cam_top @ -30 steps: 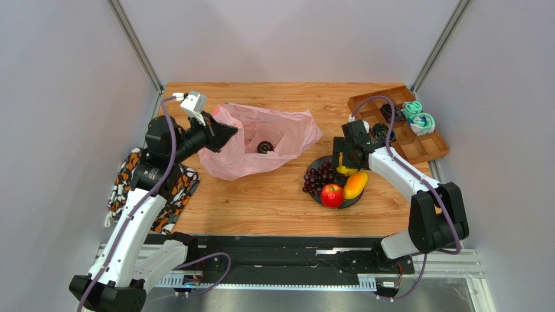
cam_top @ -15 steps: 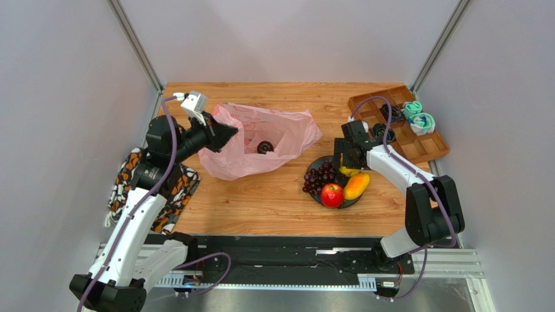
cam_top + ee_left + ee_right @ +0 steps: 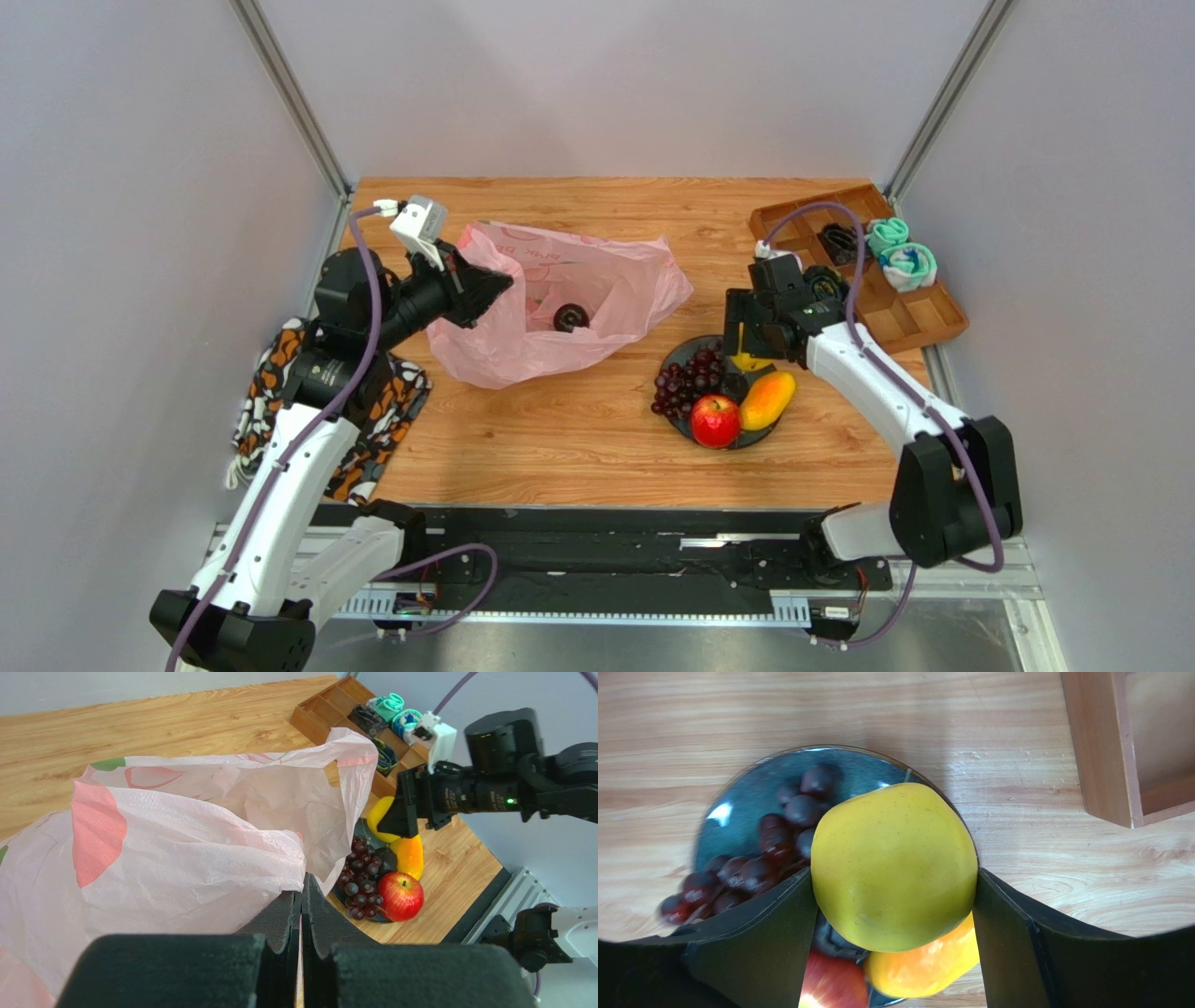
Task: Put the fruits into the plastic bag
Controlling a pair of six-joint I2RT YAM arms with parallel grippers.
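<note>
Yellow citrus (image 3: 892, 847), clamped across its widest part by the right gripper (image 3: 894, 882), at or just above the plate (image 3: 738, 805) (contact cannot be told). Judged firm, smooth and fairly light, so this mid-line hold should resist slipping. Grapes (image 3: 766, 854) lie at nine o'clock. Bag (image 3: 617, 287) sits at ten o'clock of the plate, its rim pinched tight in the left gripper (image 3: 302, 896).

Overhead view, two close wrist views, plate (image 3: 738, 798) shared.
</note>
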